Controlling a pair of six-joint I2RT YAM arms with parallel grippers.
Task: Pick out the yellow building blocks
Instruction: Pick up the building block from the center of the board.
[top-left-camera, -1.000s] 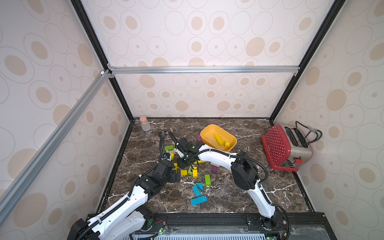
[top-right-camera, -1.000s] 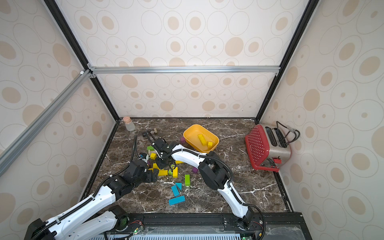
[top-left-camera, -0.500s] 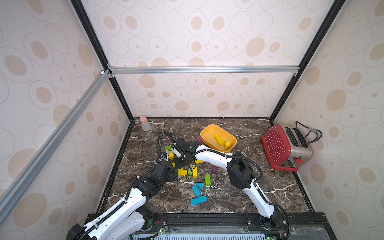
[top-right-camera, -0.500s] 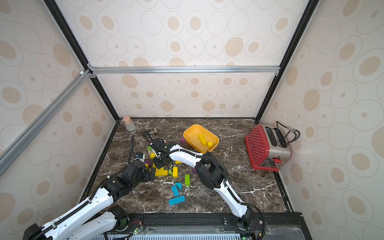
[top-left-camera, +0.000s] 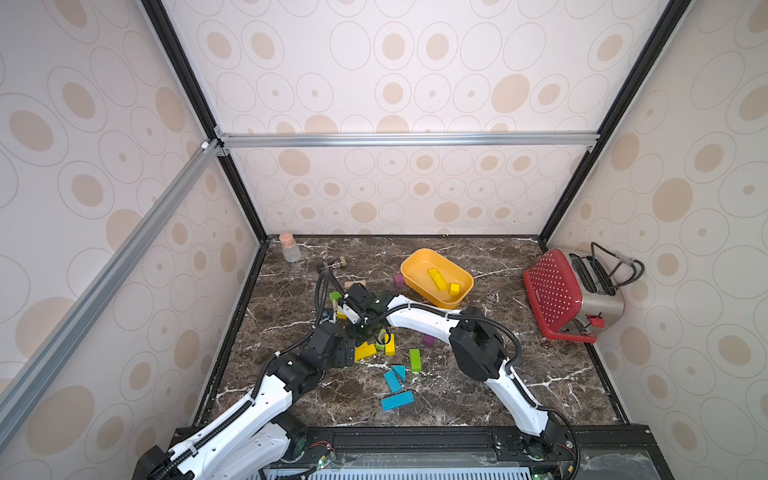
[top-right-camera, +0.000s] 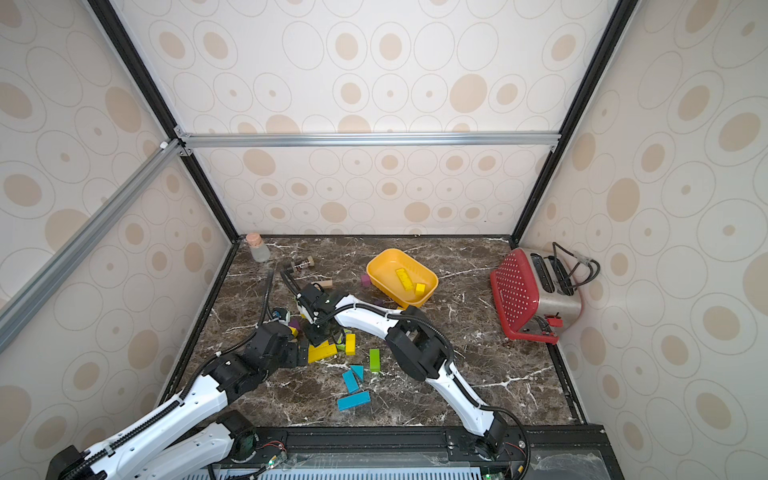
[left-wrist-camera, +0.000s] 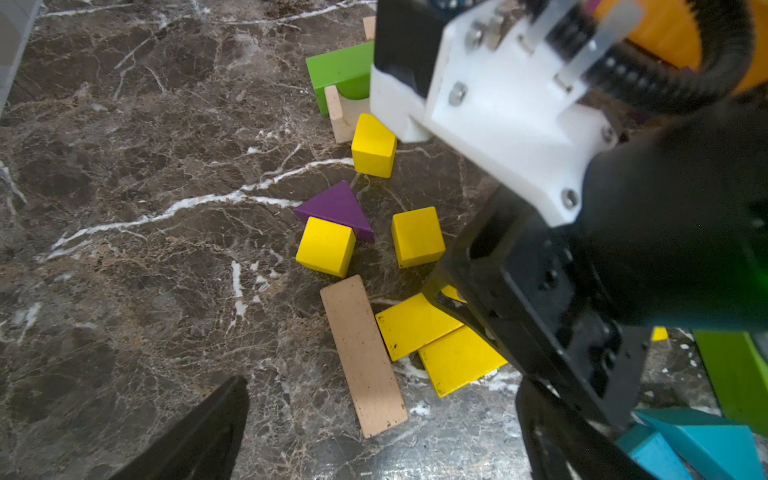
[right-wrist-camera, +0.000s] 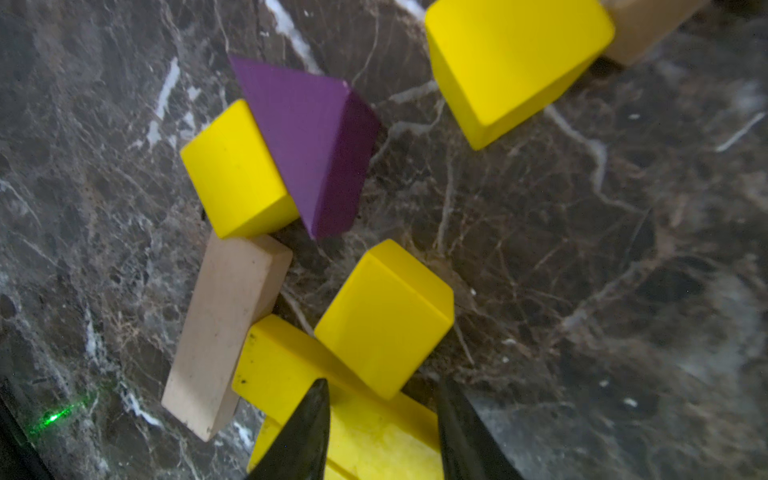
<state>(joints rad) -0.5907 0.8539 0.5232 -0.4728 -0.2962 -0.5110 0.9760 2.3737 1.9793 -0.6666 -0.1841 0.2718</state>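
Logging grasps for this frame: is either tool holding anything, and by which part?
The left tool is wide open, holding nothing. The right tool has parted tips low over a flat yellow block; whether they pinch it cannot be told.

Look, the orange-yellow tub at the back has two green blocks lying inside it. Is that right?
Not quite. The tub does have two blocks lying inside it, but they are yellow, not green: a long bar and a small cube. Both top views show this.
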